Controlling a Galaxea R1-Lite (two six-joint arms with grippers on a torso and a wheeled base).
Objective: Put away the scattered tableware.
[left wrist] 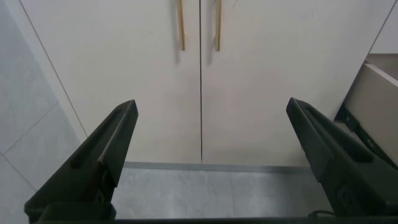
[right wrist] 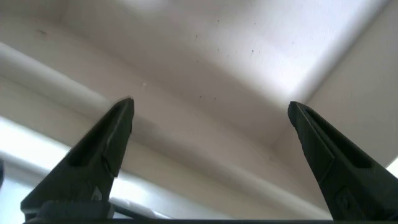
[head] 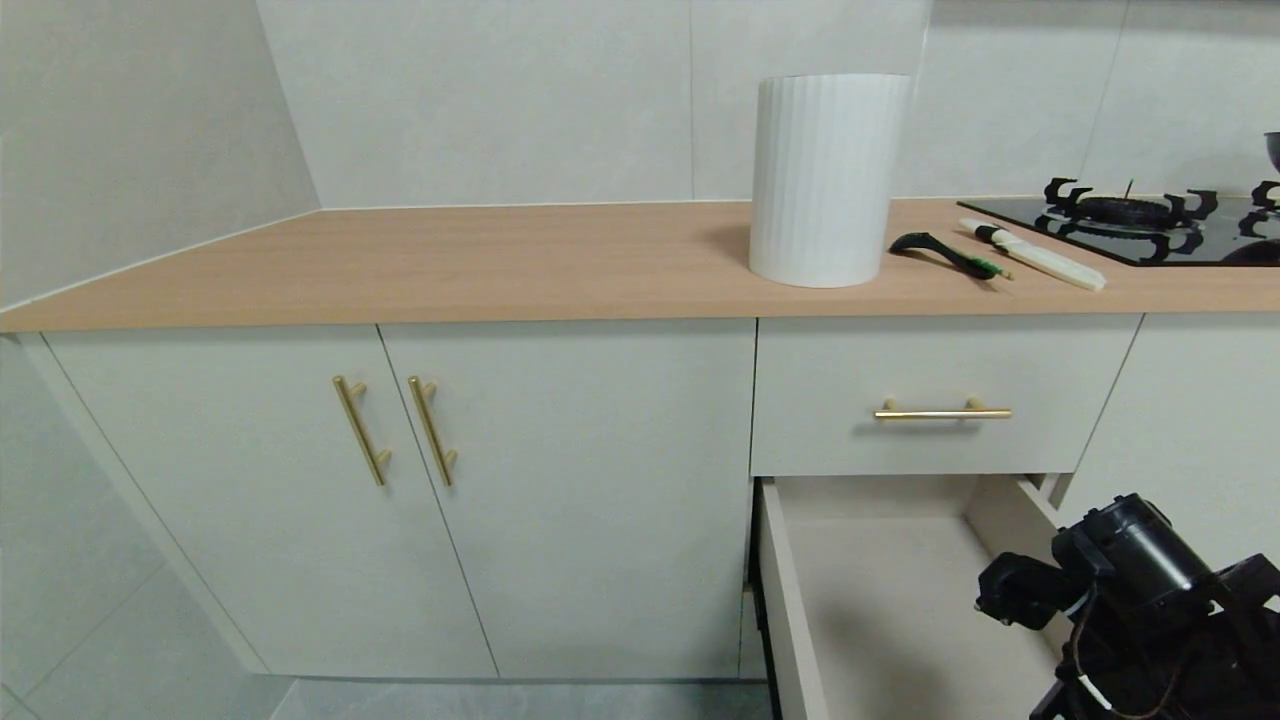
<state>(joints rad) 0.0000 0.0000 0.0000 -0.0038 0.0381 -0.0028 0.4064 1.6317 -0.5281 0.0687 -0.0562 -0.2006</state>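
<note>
Right gripper (right wrist: 209, 106): low over the open drawer (head: 880, 600), jaws spread wide, holding nothing
Left gripper (left wrist: 211, 104): jaws wide apart and bare, low before the cabinet doors (left wrist: 261, 81), well left of the drawer
Scoop (head: 945, 255): black, flat on the counter (head: 450, 260) just right of the canister (head: 820, 180)
Knife (head: 1040, 258): pale, just beside the scoop, between it and the hob (head: 1130, 225)
Key relation: both utensils lie up and back from the right gripper, above the drawer; long axes near parallel, running back-left to front-right; right arm is plainly nearer
Drawer: pulled out under a shut one (head: 940, 395); no tableware on the floor that shows, near right corner hidden by the arm
Canister: upright, contents hidden
</note>
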